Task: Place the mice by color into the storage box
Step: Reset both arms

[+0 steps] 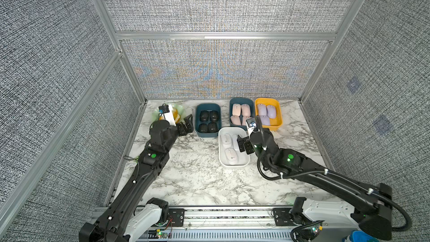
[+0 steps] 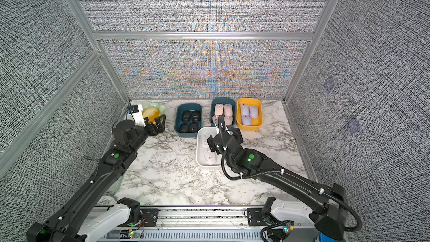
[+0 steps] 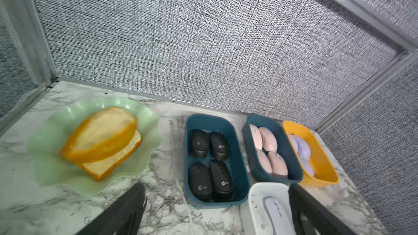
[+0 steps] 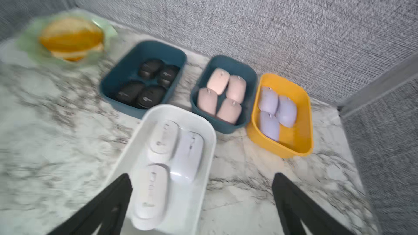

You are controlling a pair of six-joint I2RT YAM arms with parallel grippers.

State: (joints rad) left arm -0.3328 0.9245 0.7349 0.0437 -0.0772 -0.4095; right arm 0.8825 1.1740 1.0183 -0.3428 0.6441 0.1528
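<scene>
Clock: read in the top views, 12 o'clock is the back wall.
Green plate (image 3: 45, 145): at 10 o'clock on the marble-look table (image 1: 186, 182). It has a wavy, translucent rim and carries the bread loaf (image 3: 101, 136), which has a glossy orange crust. The loaf is probably set aside because it is no part of the sorting.
Left gripper (image 1: 187, 124): at 5 o'clock of the plate, fingers spread with nothing between them. It seems parked clear of the boxes.
First teal box (image 1: 197, 122): at 11 o'clock, a smooth plastic tub with rounded corners. It holds four black mice (image 1: 204, 115), matte ovals packed two by two.
Second teal box (image 4: 228, 128): at 1 o'clock, holding four pink mice (image 1: 245, 110) that fill it snugly.
Yellow box (image 4: 298, 132): at 2 o'clock, holding three lilac mice (image 4: 268, 100) with floor to spare.
White box (image 4: 210, 136): at 6 o'clock of the pink set. It holds three white mice (image 4: 187, 154), two seemingly underside up.
Right gripper (image 4: 201, 177): over that box's 3 o'clock edge, fingers wide apart and empty. This looks like a release pose above the matching colour.
Progress: no mouse lies on the bare table, so the sorting looks done.
</scene>
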